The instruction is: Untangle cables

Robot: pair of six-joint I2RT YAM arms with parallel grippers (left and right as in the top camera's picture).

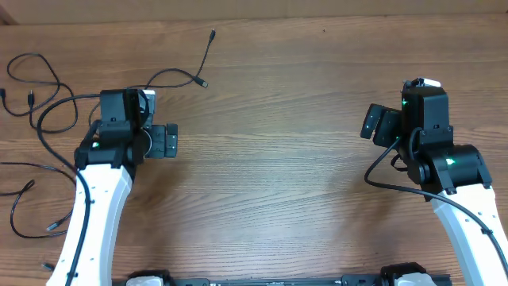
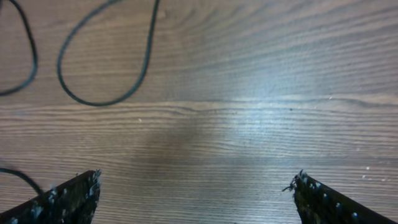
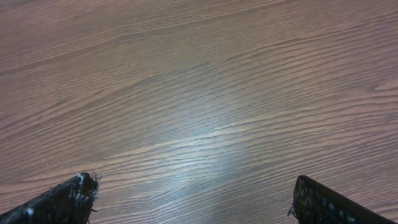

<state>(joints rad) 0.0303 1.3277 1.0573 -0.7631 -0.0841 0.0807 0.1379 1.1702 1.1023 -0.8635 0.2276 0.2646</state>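
- The left gripper [image 1: 169, 141] hangs over the left half of the wooden table [image 1: 278, 191]; its fingers [image 2: 74, 194] are spread wide, with only bare wood grain between them
- The right gripper [image 1: 371, 123] sits over on the right side, well apart from the other; its jaws are just as wide, and its wrist view shows plain tabletop between the two tips
- The cables [image 1: 205, 83] lie loose on the left side of the table, mostly around and behind the left arm [image 1: 99, 199]; thin black strands loop near the left edge, and two plug ends reach toward the top middle
- From the left wrist, one cable loop [image 2: 99, 102] lies flat on the wood ahead of the fingers, apart from them; another strand curves in at the lower left, just beside the finger; whether it touches I cannot tell
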